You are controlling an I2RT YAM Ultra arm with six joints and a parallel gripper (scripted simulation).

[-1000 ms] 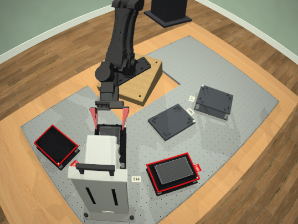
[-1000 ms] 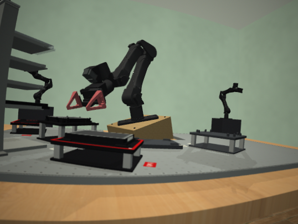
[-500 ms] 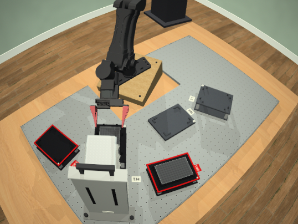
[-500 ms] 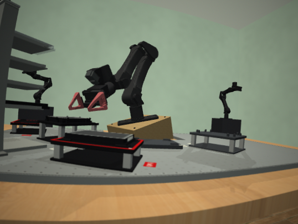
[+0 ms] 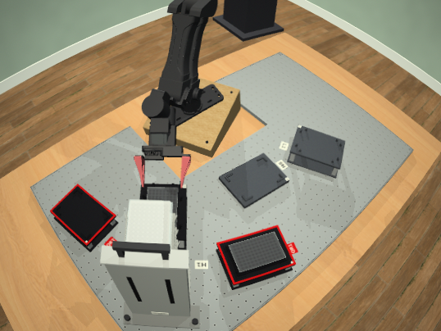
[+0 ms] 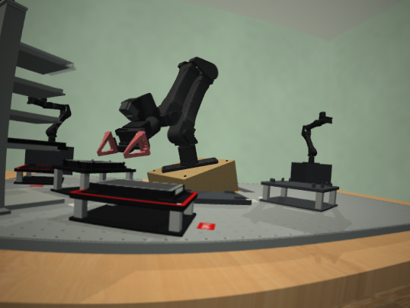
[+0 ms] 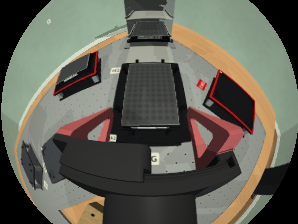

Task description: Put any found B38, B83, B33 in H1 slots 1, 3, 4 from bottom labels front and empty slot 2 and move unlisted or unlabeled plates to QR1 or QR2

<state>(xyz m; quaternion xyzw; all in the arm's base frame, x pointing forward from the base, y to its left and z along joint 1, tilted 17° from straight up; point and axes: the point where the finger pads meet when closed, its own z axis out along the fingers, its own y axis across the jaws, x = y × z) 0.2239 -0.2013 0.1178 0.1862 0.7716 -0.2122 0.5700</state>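
Note:
My gripper (image 5: 162, 171) (image 6: 122, 147) (image 7: 150, 111) is open, its red fingers spread wide. It hangs just above the near end of a dark well plate (image 5: 161, 192) (image 6: 93, 164) (image 7: 149, 95), one finger on either side of it and clear of it. This plate lies flat on a raised nest right in front of the plate hotel H1 (image 5: 147, 278) (image 6: 8, 114). In the exterior view a dark plate (image 6: 36, 144) shows on the hotel's lowest shelf. What the upper slots hold is hard to tell. No plate label can be read.
A red-edged quarantine nest (image 5: 223, 250) (image 6: 133, 199) (image 7: 67, 86) holds a grey plate (image 5: 256, 251). The other red-edged nest (image 5: 82, 213) (image 7: 233, 99) is bare. A flat dark nest (image 5: 254, 179) and a raised nest (image 5: 317, 149) (image 6: 301, 187) stand bare.

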